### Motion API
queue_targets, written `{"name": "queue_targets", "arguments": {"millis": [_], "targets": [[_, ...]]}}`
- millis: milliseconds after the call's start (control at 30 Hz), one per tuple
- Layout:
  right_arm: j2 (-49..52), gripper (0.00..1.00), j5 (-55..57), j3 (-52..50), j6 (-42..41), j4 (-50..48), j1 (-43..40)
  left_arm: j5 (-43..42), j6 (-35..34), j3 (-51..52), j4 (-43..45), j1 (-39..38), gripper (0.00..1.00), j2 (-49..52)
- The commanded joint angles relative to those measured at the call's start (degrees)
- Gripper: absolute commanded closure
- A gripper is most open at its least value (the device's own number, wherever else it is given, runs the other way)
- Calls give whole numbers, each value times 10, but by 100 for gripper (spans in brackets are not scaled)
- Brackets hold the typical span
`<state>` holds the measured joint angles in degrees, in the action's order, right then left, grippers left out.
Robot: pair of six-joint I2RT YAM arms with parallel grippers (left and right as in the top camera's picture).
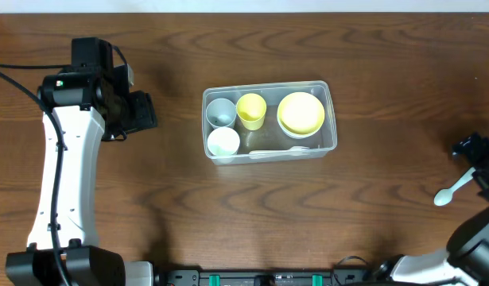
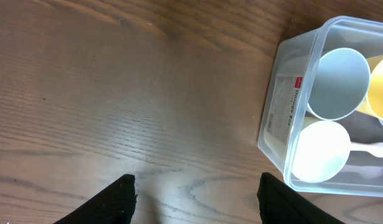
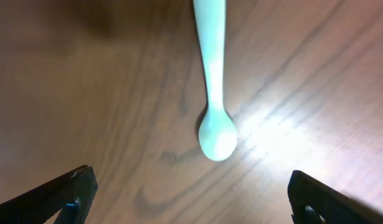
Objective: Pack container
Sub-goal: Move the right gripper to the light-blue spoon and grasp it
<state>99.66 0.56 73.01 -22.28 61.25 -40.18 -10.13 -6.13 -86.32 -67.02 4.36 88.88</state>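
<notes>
Well, at the left my left gripper [image 2: 197, 185] hangs spread and empty over bare surface [image 2: 116, 93], just beside the container [image 1: 268, 86], out of the way. The container sits mid-surface, holding a yellow cup [image 1: 251, 110] and a yellow bowl [image 1: 300, 113]. Far right, my right gripper [image 3: 191, 190] is spread wide, straddling the pale spoon [image 3: 217, 137], which I judge is the next thing to pack.

A brown wood-grain table [image 1: 371, 214] is seen. On it, the clear plastic container [image 2: 275, 118] is set ahead and to the right of the left gripper [image 2: 197, 191]. A white spoon [image 3: 216, 134] is laid just ahead of the right gripper [image 3: 191, 196], bowl end nearest.
</notes>
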Motion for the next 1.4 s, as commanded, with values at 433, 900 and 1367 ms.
{"name": "queue_targets", "arguments": {"millis": [433, 900, 1367], "targets": [[43, 1, 1, -105, 17, -86, -3, 3, 5, 1, -2, 2, 36, 4], [44, 1, 31, -148, 17, -154, -3, 3, 5, 1, -2, 2, 36, 4], [44, 48, 30, -157, 17, -156, -3, 3, 5, 1, -1, 2, 36, 4]]}}
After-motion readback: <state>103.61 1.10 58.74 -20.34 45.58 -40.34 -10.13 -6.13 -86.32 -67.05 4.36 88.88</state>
